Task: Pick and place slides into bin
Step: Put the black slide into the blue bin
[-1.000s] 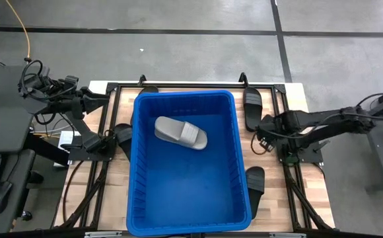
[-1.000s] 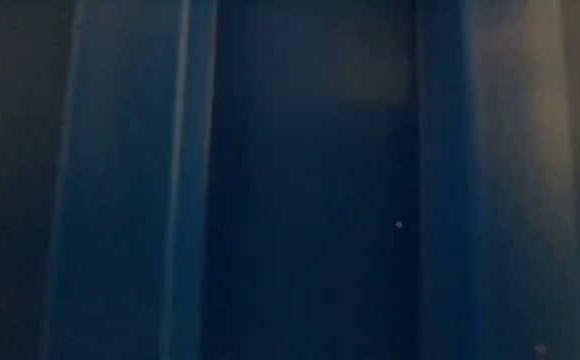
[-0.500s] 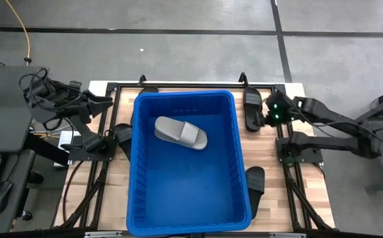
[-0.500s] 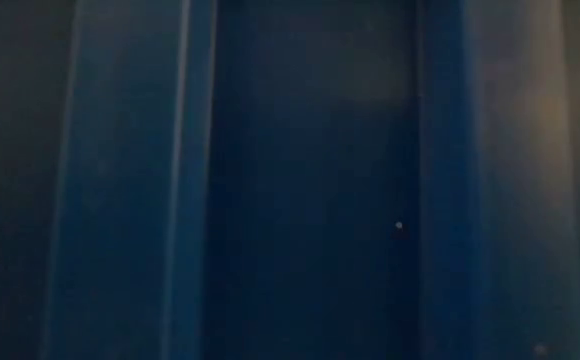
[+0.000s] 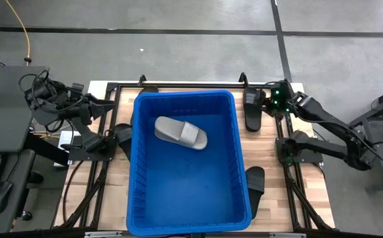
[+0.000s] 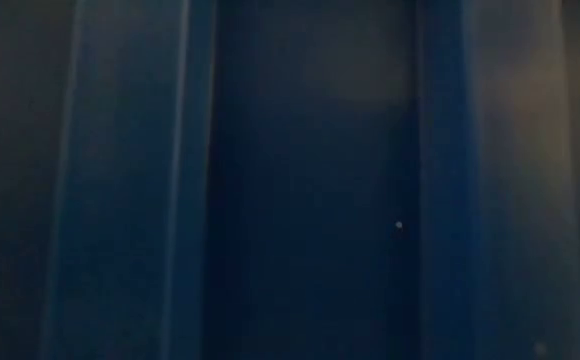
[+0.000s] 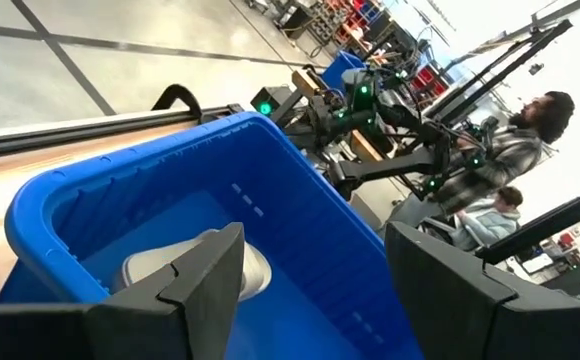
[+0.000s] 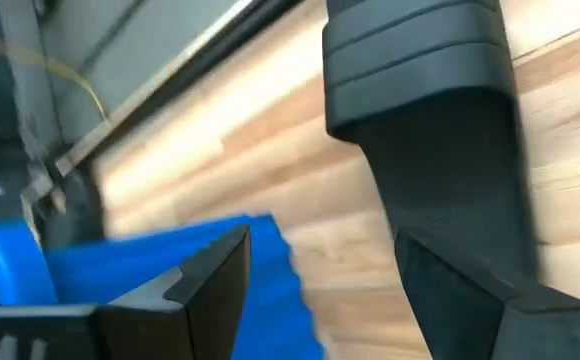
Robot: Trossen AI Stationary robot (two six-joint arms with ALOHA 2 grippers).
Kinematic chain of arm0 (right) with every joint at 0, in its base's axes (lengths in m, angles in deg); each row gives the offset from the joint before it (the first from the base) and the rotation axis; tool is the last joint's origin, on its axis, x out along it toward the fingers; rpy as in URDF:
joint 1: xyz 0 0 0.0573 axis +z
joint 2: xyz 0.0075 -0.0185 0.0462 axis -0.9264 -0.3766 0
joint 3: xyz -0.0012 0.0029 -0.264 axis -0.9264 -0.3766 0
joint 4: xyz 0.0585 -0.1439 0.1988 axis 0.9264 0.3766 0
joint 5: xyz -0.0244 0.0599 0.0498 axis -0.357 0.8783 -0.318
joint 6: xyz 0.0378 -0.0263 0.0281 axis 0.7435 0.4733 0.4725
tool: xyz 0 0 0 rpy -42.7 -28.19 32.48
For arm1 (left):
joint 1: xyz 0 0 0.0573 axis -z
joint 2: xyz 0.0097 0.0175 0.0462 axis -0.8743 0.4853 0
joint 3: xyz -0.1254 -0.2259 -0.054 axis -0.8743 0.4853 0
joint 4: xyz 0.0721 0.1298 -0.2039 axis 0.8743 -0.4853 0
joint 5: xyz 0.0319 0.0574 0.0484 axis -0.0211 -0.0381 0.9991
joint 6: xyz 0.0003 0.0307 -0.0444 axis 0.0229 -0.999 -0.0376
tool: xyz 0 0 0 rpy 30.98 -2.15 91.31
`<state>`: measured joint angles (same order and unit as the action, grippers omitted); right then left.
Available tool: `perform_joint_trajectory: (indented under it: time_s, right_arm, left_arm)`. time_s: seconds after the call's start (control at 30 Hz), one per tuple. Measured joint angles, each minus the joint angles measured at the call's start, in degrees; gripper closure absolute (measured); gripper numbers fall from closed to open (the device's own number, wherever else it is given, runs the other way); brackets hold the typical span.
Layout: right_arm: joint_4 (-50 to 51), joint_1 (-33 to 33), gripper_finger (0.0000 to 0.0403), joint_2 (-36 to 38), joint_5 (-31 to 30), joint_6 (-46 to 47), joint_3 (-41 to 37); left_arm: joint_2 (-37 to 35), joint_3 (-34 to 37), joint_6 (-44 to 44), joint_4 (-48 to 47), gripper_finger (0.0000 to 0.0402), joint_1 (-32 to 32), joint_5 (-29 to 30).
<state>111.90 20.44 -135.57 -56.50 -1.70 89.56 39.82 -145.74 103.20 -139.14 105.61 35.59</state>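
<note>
Right gripper (image 5: 265, 104) over the black slide (image 5: 252, 109) by the worktop's far right corner, jaws spread wide, nothing held; left gripper (image 5: 105, 106) near the far left edge, jaws wide open, empty; grey slide (image 5: 180, 133) lies inside the blue bin (image 5: 239, 158); another black slide (image 5: 255, 180) near the right edge.

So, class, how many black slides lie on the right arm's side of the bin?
2: one black slide beside the bin's far corner, at the right gripper; a second black slide beside its near corner.
</note>
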Motion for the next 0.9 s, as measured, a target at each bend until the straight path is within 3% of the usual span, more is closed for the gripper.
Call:
perform_joint_trajectory:
  time_s: [0.27, 0.43, 0.7, 0.9]
  right_arm:
    - [-19.2, 1.1, 0.0167, -0.7, -3.5, 20.9, -10.6]
    - [-20.2, 5.4, 0.0167, -0.7, -8.5, 31.3, -15.9]
    - [-20.0, 10.4, 0.0167, -0.6, -26.3, 38.8, -17.2]
    - [-19.9, 8.9, 0.0167, -4.4, -27.6, 39.7, -17.2]
  left_arm:
    - [0.0, 0.0, 0.0, 0.0, 0.0167, 0.0, 1.2]
    - [0.0, 0.0, 0.0, 0.5, 0.0167, 0.0, 0.7]
    - [0.0, 0.0, -0.1, 0.5, 0.0167, 0.0, 1.6]
    - [0.0, 0.0, -0.2, 0.1, 0.0167, 0.0, 1.3]
